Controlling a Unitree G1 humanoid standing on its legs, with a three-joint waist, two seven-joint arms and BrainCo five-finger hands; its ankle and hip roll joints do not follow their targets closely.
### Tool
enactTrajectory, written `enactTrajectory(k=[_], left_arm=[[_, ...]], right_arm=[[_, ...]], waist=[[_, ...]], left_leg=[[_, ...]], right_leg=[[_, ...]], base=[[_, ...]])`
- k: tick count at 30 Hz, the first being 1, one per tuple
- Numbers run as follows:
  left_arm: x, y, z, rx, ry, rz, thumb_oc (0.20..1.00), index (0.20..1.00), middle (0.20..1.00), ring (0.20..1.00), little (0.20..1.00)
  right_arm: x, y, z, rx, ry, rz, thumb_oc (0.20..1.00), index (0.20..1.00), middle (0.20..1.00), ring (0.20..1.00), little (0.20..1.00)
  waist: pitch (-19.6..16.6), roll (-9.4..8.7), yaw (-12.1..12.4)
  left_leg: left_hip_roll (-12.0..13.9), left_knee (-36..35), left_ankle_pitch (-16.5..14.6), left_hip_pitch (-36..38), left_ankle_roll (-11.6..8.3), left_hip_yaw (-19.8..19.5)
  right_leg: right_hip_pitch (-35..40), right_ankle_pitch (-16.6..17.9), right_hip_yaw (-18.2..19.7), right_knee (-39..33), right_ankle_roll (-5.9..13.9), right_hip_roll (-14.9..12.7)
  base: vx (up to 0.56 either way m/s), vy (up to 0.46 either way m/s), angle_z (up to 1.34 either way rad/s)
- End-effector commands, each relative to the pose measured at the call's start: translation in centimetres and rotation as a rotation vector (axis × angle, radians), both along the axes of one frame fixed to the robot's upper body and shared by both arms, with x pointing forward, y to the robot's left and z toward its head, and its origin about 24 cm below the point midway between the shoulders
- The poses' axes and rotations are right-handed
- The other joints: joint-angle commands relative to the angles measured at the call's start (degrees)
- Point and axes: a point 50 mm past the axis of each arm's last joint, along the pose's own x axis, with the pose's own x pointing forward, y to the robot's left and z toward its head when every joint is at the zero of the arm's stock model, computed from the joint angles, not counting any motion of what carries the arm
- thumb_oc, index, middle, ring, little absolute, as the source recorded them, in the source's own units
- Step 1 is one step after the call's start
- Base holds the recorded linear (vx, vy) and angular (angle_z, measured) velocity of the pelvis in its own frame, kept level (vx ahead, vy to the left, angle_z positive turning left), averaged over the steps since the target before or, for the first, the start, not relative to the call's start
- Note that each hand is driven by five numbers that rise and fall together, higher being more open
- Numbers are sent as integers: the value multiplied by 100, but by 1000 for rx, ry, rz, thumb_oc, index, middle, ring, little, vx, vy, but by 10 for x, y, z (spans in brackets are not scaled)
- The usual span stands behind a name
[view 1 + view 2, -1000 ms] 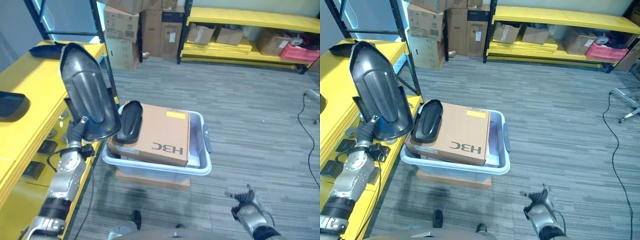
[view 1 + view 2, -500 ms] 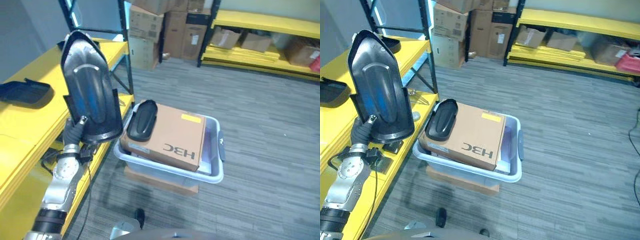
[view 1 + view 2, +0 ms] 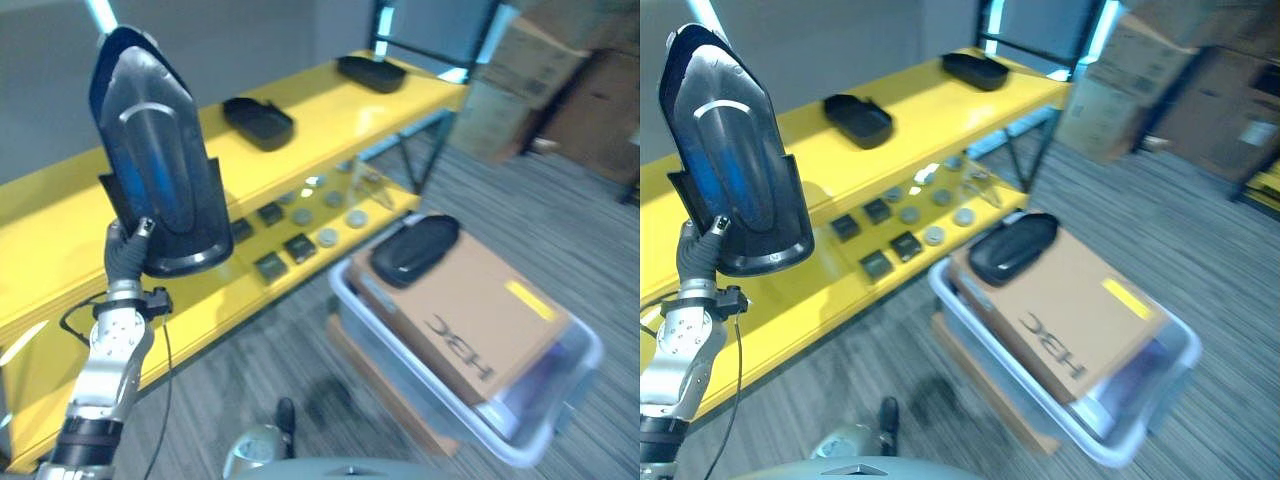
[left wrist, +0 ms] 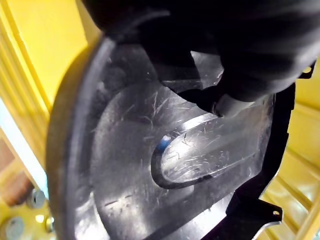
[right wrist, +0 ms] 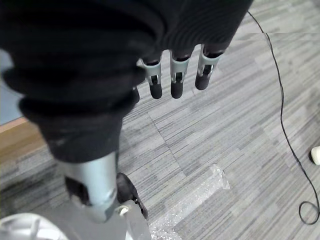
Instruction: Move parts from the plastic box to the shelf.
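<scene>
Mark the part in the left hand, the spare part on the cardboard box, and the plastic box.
Held part point(image 3: 155, 170), left eye view: raised centre panel.
Spare part point(image 3: 413, 248), left eye view: middle of its dark shell.
Plastic box point(image 3: 1095, 433), right eye view: near rim.

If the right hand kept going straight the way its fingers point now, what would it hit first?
Likely the grey carpet floor. In its wrist view the right hand hangs with relaxed fingers pointing down at bare carpet, holding nothing; depth is hard to judge.

Glossy black part point(image 3: 155, 170) in my left hand point(image 3: 125, 255), yellow shelf point(image 3: 330, 110), brown carton point(image 3: 470, 310), pale grey plastic box point(image 3: 560, 415), grey striped floor point(image 5: 240, 100)
</scene>
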Motion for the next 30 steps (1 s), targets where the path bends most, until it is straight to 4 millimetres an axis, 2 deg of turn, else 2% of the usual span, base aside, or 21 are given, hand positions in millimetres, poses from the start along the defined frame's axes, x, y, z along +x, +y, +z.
enactTrajectory(k=[1,4,6,8,9,10,11,12,13,15,16,17,18,19,20,22,23,25,27,30], left_arm=[[1,4,44,72,-233,-5,200,200,200,200,200],[-6,7,40,83,-218,6,200,200,200,200,200],[-11,13,39,101,-207,11,200,200,200,200,200],[-11,16,41,115,-208,3,200,200,200,200,200],[-8,18,44,136,-211,-11,200,200,200,200,200],[-8,18,44,138,-212,-14,200,200,200,200,200],[-6,17,45,143,-215,-18,200,200,200,200,200],[-3,16,46,152,-216,-23,200,200,200,200,200],[0,16,47,154,-212,-24,200,200,200,200,200],[2,16,49,154,-214,-23,200,200,200,200,200],[5,14,52,156,-218,-24,200,200,200,200,200],[7,11,55,156,-224,-24,200,200,200,200,200],[11,8,57,156,-228,-29,200,200,200,200,200],[14,2,59,154,-231,-37,200,200,200,200,200],[15,-2,57,143,-232,-57,200,200,200,200,200],[13,-1,54,125,-221,-48,200,200,200,200,200],[12,-2,51,108,-207,-55,200,200,200,200,200],[12,-6,49,95,-197,-69,200,200,200,200,200],[14,-18,45,74,-174,-92,200,200,200,200,200],[15,-22,44,69,-165,-101,200,200,200,200,200]], right_arm=[[21,6,-2,-8,-51,2,1000,1000,1000,1000,1000],[31,6,-2,-13,-76,7,1000,1000,1000,1000,1000],[39,8,-2,-3,-116,-27,1000,1000,1000,1000,1000],[42,9,-2,2,-136,-44,1000,1000,1000,1000,1000],[43,9,-2,5,-157,-79,1000,1000,1000,1000,1000],[44,9,-2,5,-162,-84,1000,1000,1000,1000,1000],[45,7,-2,5,-169,-93,1000,1000,1000,1000,1000],[46,3,0,1,-185,-107,1000,1000,1000,1000,1000],[49,-3,1,11,-197,-98,1000,1000,1000,1000,1000],[49,-4,2,12,-206,-89,1000,1000,1000,1000,1000],[50,-5,2,11,-216,-82,1000,1000,1000,1000,1000],[51,-6,2,9,-224,-80,1000,1000,1000,1000,1000],[51,-8,3,9,-227,-84,1000,1000,1000,1000,1000],[51,-9,3,8,-225,-90,1000,1000,1000,1000,1000],[50,-9,3,4,-212,-105,1000,1000,1000,1000,1000],[49,-10,3,-4,-189,-70,1000,1000,1000,1000,1000],[46,-13,4,-12,-178,-69,1000,1000,1000,1000,1000],[45,-16,5,-19,-172,-77,1000,1000,1000,1000,1000],[47,-23,7,-55,-174,-120,1000,1000,1000,1000,1000],[49,-27,9,-74,-181,-143,1000,1000,1000,1000,1000]], waist=[[1,-133,-146],[-31,-153,30],[-98,-172,181],[-127,-187,212],[-113,-155,171],[-111,-169,164],[-85,-135,115],[4,-90,-2],[145,-39,-238],[186,-22,-331],[217,-43,-424],[249,-43,-479],[256,-96,-544],[244,-166,-622],[259,-211,-719],[204,-258,-715],[112,-311,-690],[53,-340,-685],[-49,-420,-604],[-72,-426,-625]], left_leg=[[10,-88,-173,16,-579,-18],[-111,-24,-271,9,-462,-131],[-245,139,-483,28,-274,-317],[-311,219,-575,50,-170,-355],[-417,281,-647,119,30,-399],[-460,289,-662,114,71,-399],[-513,336,-729,134,169,-416],[-627,429,-884,192,330,-456],[-742,491,-1051,376,451,-571],[-735,498,-1075,437,421,-663],[-703,475,-1097,514,349,-773],[-614,461,-1018,510,287,-811],[-584,463,-1060,546,233,-924],[-536,483,-1130,581,176,-1026],[-456,501,-1282,726,161,-1167],[-315,428,-1253,854,110,-1137],[-161,383,-1183,899,-77,-1069],[-66,369,-1103,878,-186,-1038],[195,378,-880,756,-382,-924],[356,320,-738,739,-482,-772]], right_leg=[[-579,155,896,-165,90,73],[-549,-1,843,-8,32,41],[-594,-273,845,446,27,-90],[-628,-450,836,797,57,-183],[-895,-328,886,1855,271,-494],[-984,-345,908,2037,326,-577],[-1238,-247,1007,2796,389,-783],[-1693,-17,1262,3845,480,-1017],[-2395,289,1914,4564,521,-956],[-2583,464,2131,4213,509,-855],[-2598,567,2318,3558,494,-771],[-2476,680,2288,2867,389,-683],[-2305,814,2400,2051,425,-633],[-2211,919,2602,918,447,-562],[-2195,1056,2883,446,534,-526],[-2029,1033,2766,270,563,-563],[-1760,983,2651,111,507,-488],[-1572,942,2607,-6,457,-413],[-1203,844,2424,-266,315,-271],[-1105,785,2297,-330,246,-192]], base=[[123,151,64],[198,129,64],[235,168,21],[231,192,11],[201,221,28],[155,250,34],[117,241,35],[201,264,70],[185,167,83],[116,-80,69],[76,-246,59],[118,-320,94],[143,-376,91],[281,-415,128],[326,-405,126],[277,-288,78],[196,-221,28],[204,-258,37],[201,-311,38],[75,-160,36]])
